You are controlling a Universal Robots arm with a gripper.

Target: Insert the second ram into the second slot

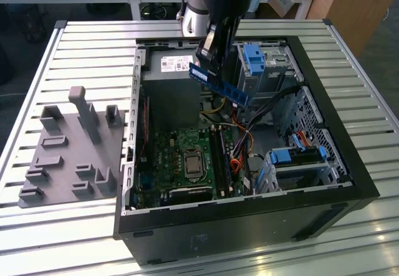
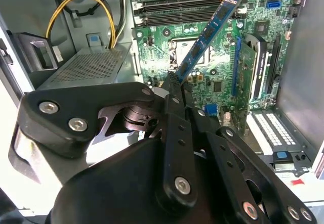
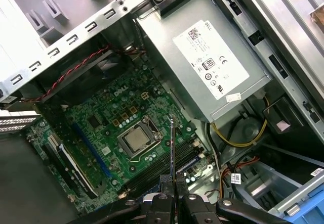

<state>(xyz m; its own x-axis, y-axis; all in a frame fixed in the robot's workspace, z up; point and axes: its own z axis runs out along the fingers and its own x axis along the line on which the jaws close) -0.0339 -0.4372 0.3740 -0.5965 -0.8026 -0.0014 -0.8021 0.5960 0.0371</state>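
The second ram [image 1: 219,84], a thin, long blue memory stick with dark chips, is in the air over the far part of the open black computer case [image 1: 249,226]. It is tilted, with the end toward the exterior view's right lower. It is held by the black linkage gripper [image 1: 211,69], which is closed narrowly near the stick's middle. In the second wrist view the stick [image 2: 207,34] runs out from the gripper [image 2: 174,82] across the board below, and in the first wrist view it [image 3: 172,148] shows edge-on as a thin line rising from the gripper [image 3: 172,183]. Beneath it lies the green motherboard [image 1: 181,157] with its square metal processor socket [image 1: 189,162]. Just to the exterior view's right of the socket are the long dark memory slots [image 1: 221,157], well apart from the stick. I cannot tell whether one of them already holds a module. The grey metal power supply box [image 1: 169,86] sits at the far left of the case, and a light-blue plastic drive bracket [image 1: 252,58] at the far right. Outside the case, on the slatted aluminium tabletop [image 1: 93,45], a grey moulded parts holder [image 1: 68,157] lies to the left. By my judgement the stick has been picked up and brought over the case. It is not yet lined up with a slot, lowered or seated.
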